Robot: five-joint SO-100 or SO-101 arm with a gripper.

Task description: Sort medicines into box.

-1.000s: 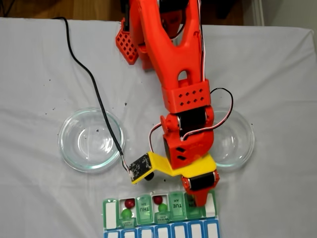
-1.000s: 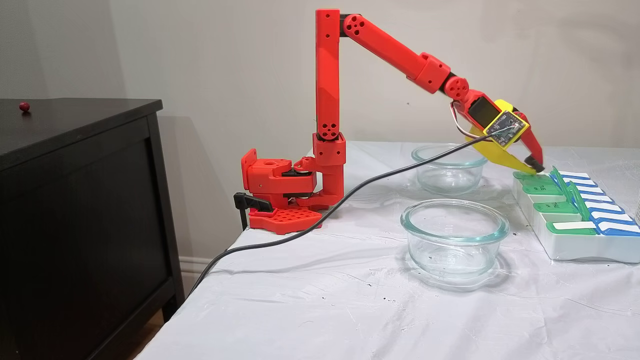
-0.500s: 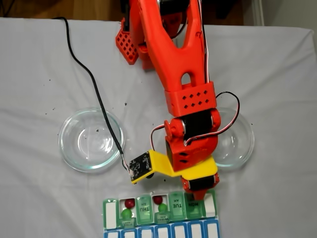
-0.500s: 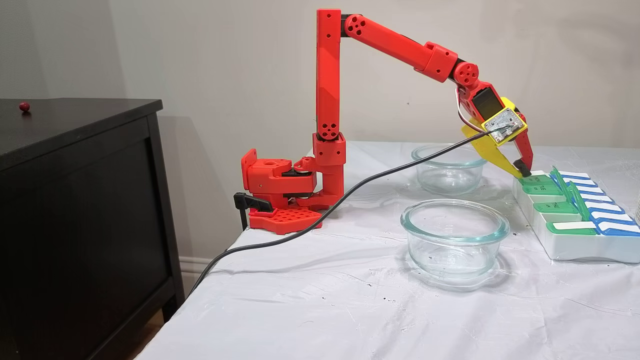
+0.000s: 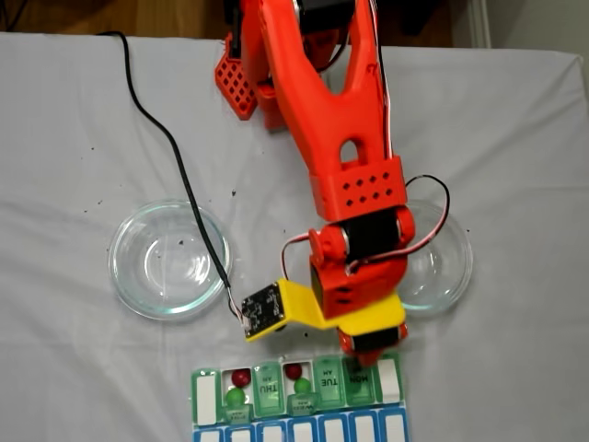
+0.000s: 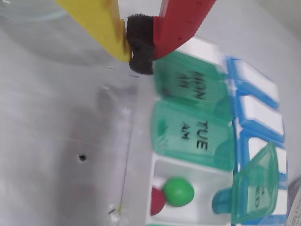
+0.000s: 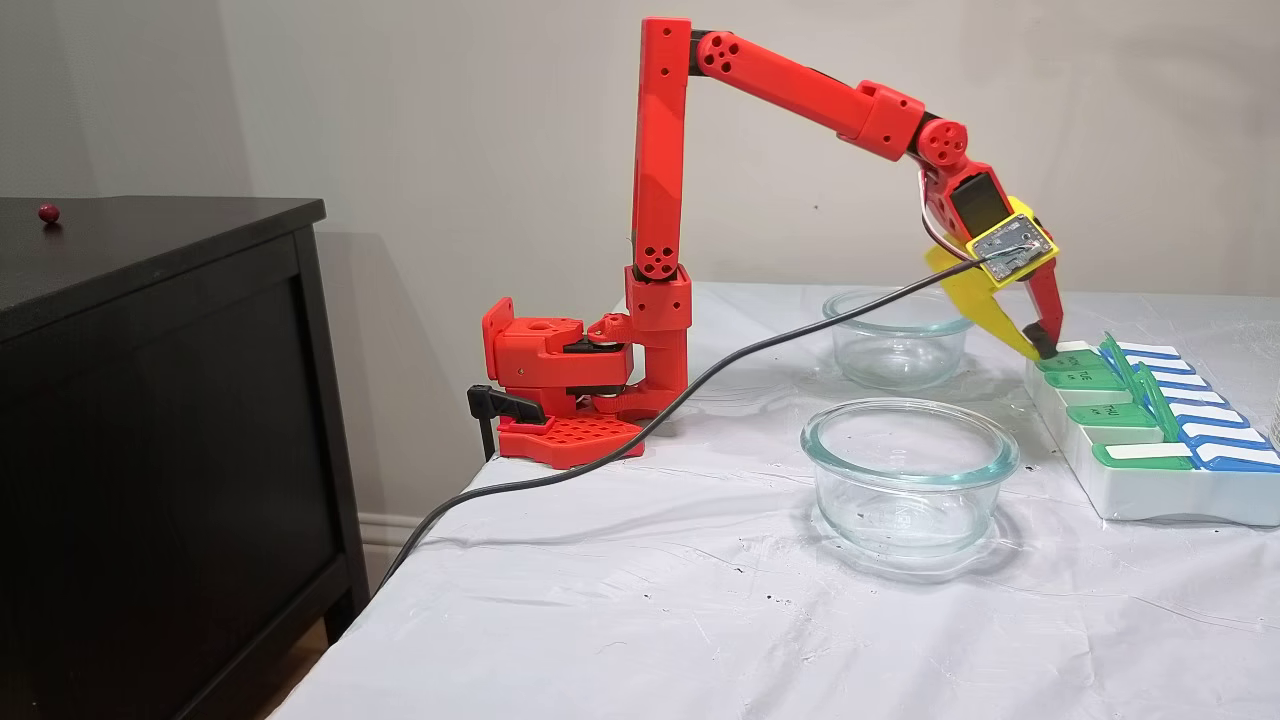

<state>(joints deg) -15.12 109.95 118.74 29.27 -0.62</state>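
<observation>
Item: medicines, small glossy round balls, bright green and dark red. Location: inside the open compartments of the pill organizer (image 5: 299, 405) at the near edge of the desk (image 5: 74, 368) in a fixed view; a red ball (image 5: 241, 378) above a green ball (image 5: 236, 397) in one compartment, a second red ball (image 5: 294, 371) above a second green ball (image 5: 300, 401) two compartments to the right. The wrist view shows one such pair, green (image 6: 178, 191) touching red (image 6: 156, 201), under a raised lid. Handling, as judged: light, hard, smooth and prone to roll; best pinched across the widest part between the padded tips, with little force, and released low into a cell so as not to bounce out. Organizer: translucent green lids, the MON lid (image 6: 193, 87) and TUE lid (image 6: 193, 133) closed, a blue row beyond; stiff plastic, light, likely to slide on the cloth if pushed. Hand (image 6: 140, 44): red and yellow fingers pressed together on their black pad, carrying nothing, tip just at the organizer's edge beside the MON lid; seen likewise at the organizer's far end in the other fixed view (image 7: 1043, 347). Surroundings: two clear glass dishes, left (image 5: 168, 261) and right (image 5: 442, 262), no balls visible in them; white cloth with dark specks; black cable (image 5: 175, 166); dark cabinet (image 7: 150, 400) bearing one stray red ball (image 7: 48, 212).
</observation>
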